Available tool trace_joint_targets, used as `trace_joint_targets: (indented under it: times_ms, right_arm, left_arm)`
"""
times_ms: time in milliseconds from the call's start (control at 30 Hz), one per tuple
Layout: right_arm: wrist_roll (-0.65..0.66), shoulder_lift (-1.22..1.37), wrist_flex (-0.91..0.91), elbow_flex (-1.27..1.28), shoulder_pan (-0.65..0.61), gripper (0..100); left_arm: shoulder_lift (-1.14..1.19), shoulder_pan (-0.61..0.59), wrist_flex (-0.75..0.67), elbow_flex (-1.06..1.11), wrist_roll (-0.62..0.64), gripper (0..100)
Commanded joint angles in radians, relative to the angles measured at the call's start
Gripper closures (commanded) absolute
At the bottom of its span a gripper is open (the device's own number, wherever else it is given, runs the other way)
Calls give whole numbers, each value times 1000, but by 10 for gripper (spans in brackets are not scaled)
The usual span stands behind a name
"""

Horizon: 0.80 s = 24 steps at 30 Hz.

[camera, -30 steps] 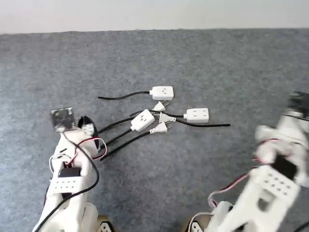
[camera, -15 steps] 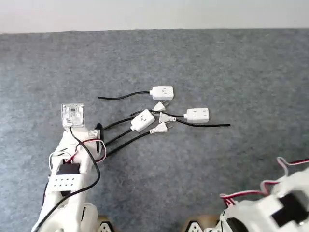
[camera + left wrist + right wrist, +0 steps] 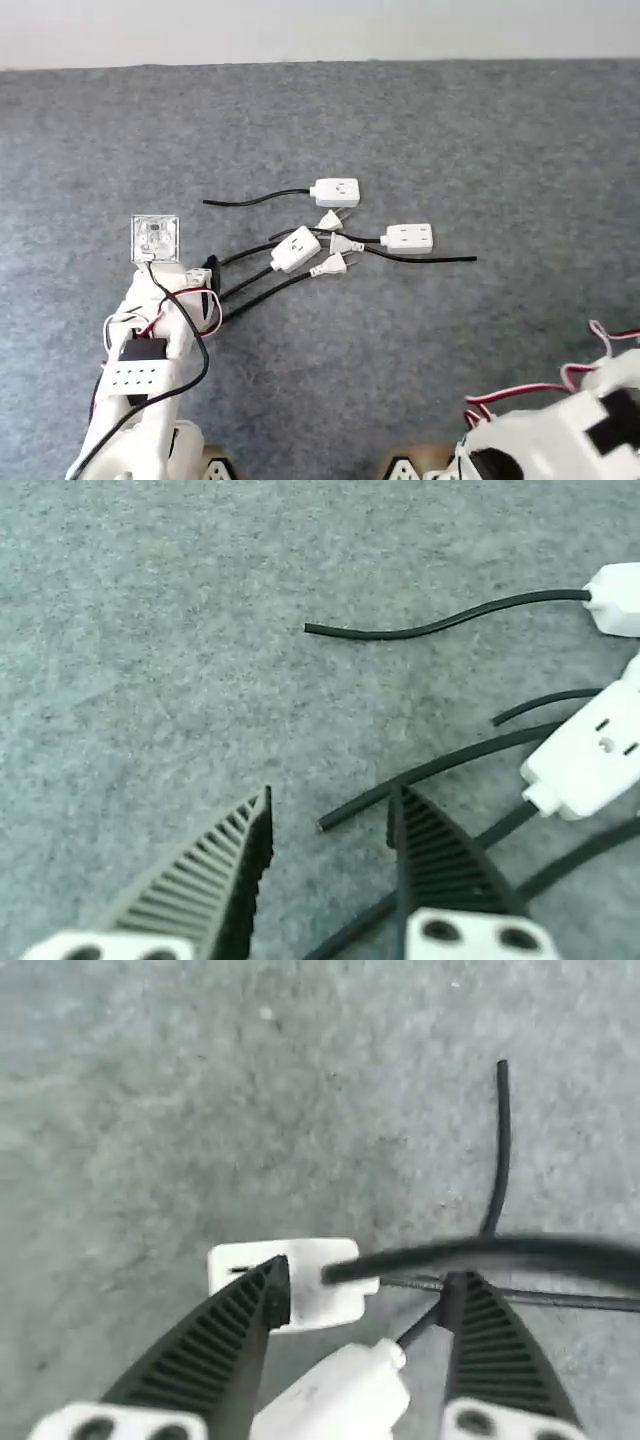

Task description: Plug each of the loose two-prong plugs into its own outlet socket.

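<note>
Three loose two-prong plugs lay clustered at the middle of the grey mat point(image 3: 500, 130), none in a socket. The nearest plug point(image 3: 330, 266) lay with its long axis from 8 to 2 o'clock, prongs toward 2. The middle plug point(image 3: 346, 244) and the far plug point(image 3: 330, 220) lay just beyond it toward 12; which way their prongs pointed was too small to tell. The tilted socket point(image 3: 296, 249) sat just beside them at 9 o'clock, its length also running 8 to 2. The far socket point(image 3: 335, 192) sat at 12 and the right socket point(image 3: 407, 237) at 3, both lying along 9 to 3.

The high view took in all three sockets together; the left wrist view gave the tilted socket's face slots close up. There the left gripper point(image 3: 331, 798) hovered with jaws spread, a cable end point(image 3: 322, 824) on the mat between its tips. The right wrist view had the right gripper point(image 3: 367, 1272) likewise spread, a white socket point(image 3: 310, 1310) and a black cable point(image 3: 520, 1252) lying between its tips. A dark mark point(image 3: 238, 1270) on that socket was too blurred to read.
</note>
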Motion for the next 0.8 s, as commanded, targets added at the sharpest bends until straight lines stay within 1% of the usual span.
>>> trace_joint_targets:
  times_ms: [0,133,300,333,400,433,467,633,700,767]
  right_arm:
    - [0,-199,150,-60,-35,799]
    - [-60,-397,298,-57,-71,800]
    - [-72,-598,503,-48,-131,800]
    - [-68,-627,541,-28,-147,800]
    - [-66,-677,595,28,-185,800]
    - [-66,-700,608,66,-206,800]
    - [-66,-725,605,114,-228,800]
    - [-75,-837,538,379,-349,800]
    - [-77,-885,521,471,-403,800]
    - [-107,-934,519,545,-456,800]
  left_arm:
    - [-9,18,89,-97,-8,821]
    - [-8,89,321,-234,-3,821]
    - [-8,126,534,-458,-15,819]
    - [-8,138,577,-501,-48,819]
    - [-8,175,646,-567,-150,819]
    - [-8,196,669,-591,-187,819]
    - [-8,215,684,-610,-198,819]
    - [15,241,687,-656,-201,818]
    - [83,238,689,-688,-201,818]
    - [187,221,687,-730,-199,818]
